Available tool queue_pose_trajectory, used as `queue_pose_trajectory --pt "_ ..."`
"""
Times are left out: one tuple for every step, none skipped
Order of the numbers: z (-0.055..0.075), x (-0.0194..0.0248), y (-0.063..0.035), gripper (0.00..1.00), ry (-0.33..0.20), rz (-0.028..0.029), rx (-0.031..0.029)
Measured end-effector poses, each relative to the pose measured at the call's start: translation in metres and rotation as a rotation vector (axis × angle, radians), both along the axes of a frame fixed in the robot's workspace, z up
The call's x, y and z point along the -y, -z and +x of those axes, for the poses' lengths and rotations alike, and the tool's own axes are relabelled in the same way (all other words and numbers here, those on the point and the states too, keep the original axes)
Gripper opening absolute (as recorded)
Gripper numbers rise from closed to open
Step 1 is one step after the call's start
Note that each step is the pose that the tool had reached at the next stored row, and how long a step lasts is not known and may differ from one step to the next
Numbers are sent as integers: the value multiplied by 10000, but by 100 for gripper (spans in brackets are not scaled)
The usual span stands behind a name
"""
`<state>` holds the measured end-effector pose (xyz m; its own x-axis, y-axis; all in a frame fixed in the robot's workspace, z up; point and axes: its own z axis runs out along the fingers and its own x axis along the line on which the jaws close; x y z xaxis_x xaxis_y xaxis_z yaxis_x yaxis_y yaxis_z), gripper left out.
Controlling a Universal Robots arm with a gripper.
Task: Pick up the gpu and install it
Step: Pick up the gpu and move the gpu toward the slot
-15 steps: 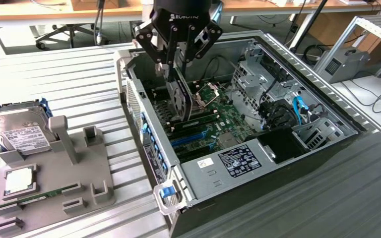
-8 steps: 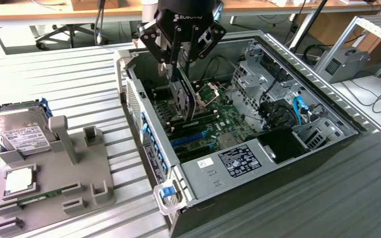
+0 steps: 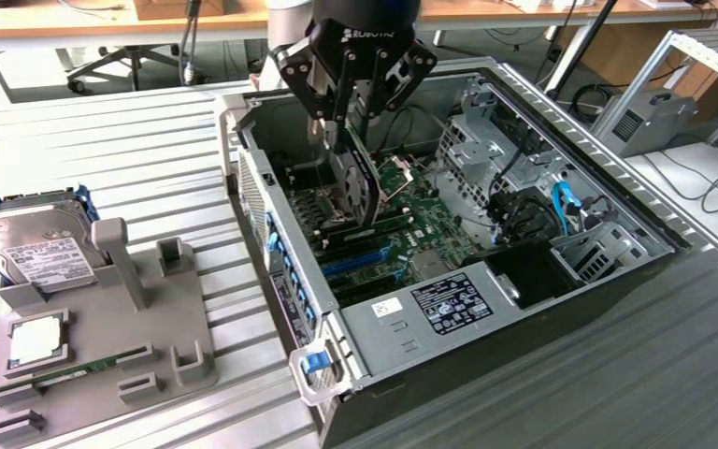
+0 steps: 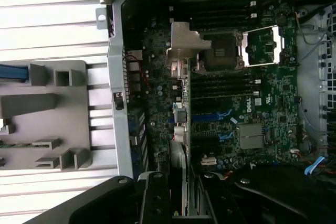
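Observation:
My gripper (image 3: 349, 126) hangs over the open computer case (image 3: 287, 281), shut on the top edge of the gpu (image 3: 366, 187). The card stands on edge, dark with a green rim. Its lower edge is still above the expansion slots of the motherboard (image 3: 440, 234), and it does not sit in a slot. In the wrist view the gpu (image 4: 180, 129) appears edge-on, with its silver end bracket (image 4: 182, 43) toward the top of the picture. There my gripper (image 4: 181, 203) clamps the card between its black fingers (image 4: 155, 198).
A grey fixture tray (image 3: 147, 327) lies on the slatted table at the exterior view's left. It holds a hard drive (image 3: 41, 253), a processor (image 3: 37, 339) and a memory stick (image 3: 78, 374). Inside the case are an open processor socket (image 4: 260, 45), drive cages (image 3: 484, 140) and blue cables (image 3: 567, 206).

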<state>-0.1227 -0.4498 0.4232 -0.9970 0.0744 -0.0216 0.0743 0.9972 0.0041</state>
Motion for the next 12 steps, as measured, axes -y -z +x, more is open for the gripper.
queue_pose_trajectory --pt "11 0 2 26 0 -2 0" --pt "22 0 3 26 0 -5 0" --pt "33 0 5 26 0 -6 1" --pt "44 -1 7 26 -1 -9 0" --pt "55 -1 8 26 0 -11 0" --pt "66 -1 10 26 0 -12 0" --pt "78 -1 12 26 0 -14 0" --pt "91 -2 14 26 0 -16 0" --pt "105 -3 16 26 0 -19 0" --pt "119 -4 19 26 1 -22 0" --pt "134 -5 21 26 0 -25 0" --pt "145 -5 23 26 0 -28 0"
